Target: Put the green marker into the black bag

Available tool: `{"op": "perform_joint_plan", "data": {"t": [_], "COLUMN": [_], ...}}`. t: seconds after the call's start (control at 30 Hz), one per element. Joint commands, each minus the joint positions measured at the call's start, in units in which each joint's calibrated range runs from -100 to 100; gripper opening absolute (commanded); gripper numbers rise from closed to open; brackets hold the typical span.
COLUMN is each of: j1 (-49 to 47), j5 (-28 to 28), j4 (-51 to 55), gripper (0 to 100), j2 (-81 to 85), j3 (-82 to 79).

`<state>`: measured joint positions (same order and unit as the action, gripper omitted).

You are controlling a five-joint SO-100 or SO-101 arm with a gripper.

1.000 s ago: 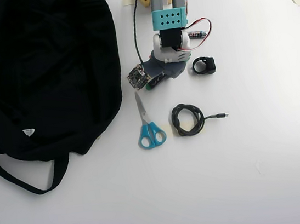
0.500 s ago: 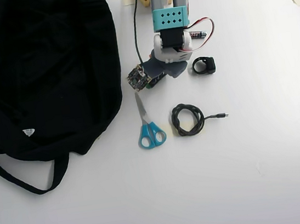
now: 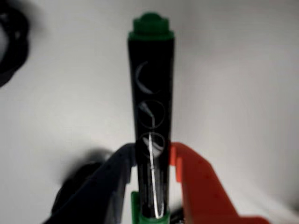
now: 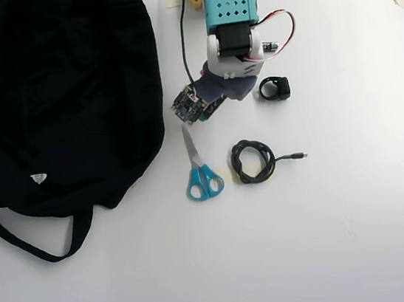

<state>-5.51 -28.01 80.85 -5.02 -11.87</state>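
The gripper [image 3: 152, 163] is clamped on the marker [image 3: 151, 98], dark finger [image 3: 100, 186] on one side and orange finger [image 3: 201, 186] on the other, the green end pointing away in the wrist view. From overhead the marker is hidden beneath the arm [image 4: 231, 58], which sits just right of the bag [image 4: 60, 95], above the scissors [image 4: 201, 170] and coiled cable [image 4: 254, 160]. The grip sits near the middle, but the long body could pivot or slide out during a swing toward the bag. A low carry could snag the fabric edge.
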Motion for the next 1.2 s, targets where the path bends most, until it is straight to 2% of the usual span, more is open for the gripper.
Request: {"op": "perform_joint_plan", "data": {"t": [0.0,0.53,0.73,0.9,1.17], "j1": [-0.5,1.2,8.2,14.9,28.4], "j5": [2.5,16.2,20.2,23.6,24.0], "j4": [0.3,12.0,18.1,18.2,17.7], "gripper": [2,2,2,2,2], "j2": [7.9,19.0,20.1,20.1,19.8], "j3": [2.8,3.7,10.5,16.2,23.6]}}
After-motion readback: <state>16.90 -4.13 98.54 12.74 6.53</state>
